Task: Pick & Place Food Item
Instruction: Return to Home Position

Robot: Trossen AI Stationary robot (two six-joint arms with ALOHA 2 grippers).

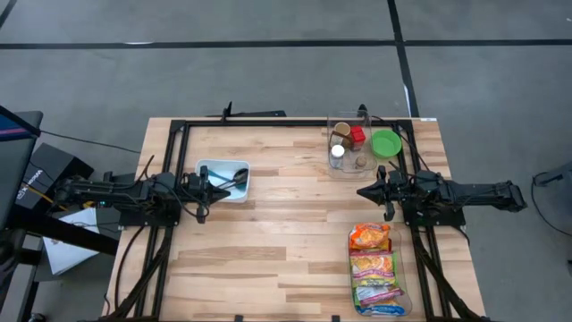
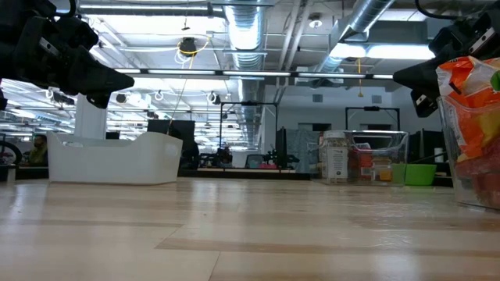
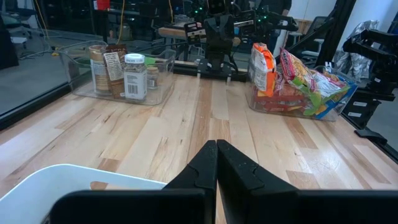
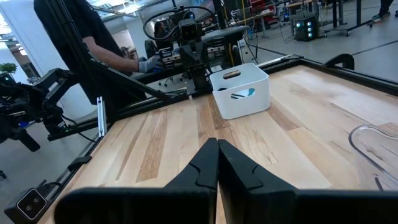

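Several bright food packets (image 1: 374, 268) stand in a clear bin at the table's near right; the left wrist view shows the packets (image 3: 297, 79) too. A white bin (image 1: 222, 180) stands at the left, its base on the table. My left gripper (image 1: 223, 195) hovers shut over that bin's near part, pointing right. My right gripper (image 1: 362, 190) hovers shut at the table's right, pointing left, above the wood between the two clear bins. Neither holds anything.
A clear bin (image 1: 350, 146) at the far right holds spice jars and a red item; a green bowl (image 1: 386, 143) sits beside it. A black frame runs along the table's far edge. Bare wood (image 1: 286, 233) lies in the middle. A person stands beyond the table in the right wrist view.
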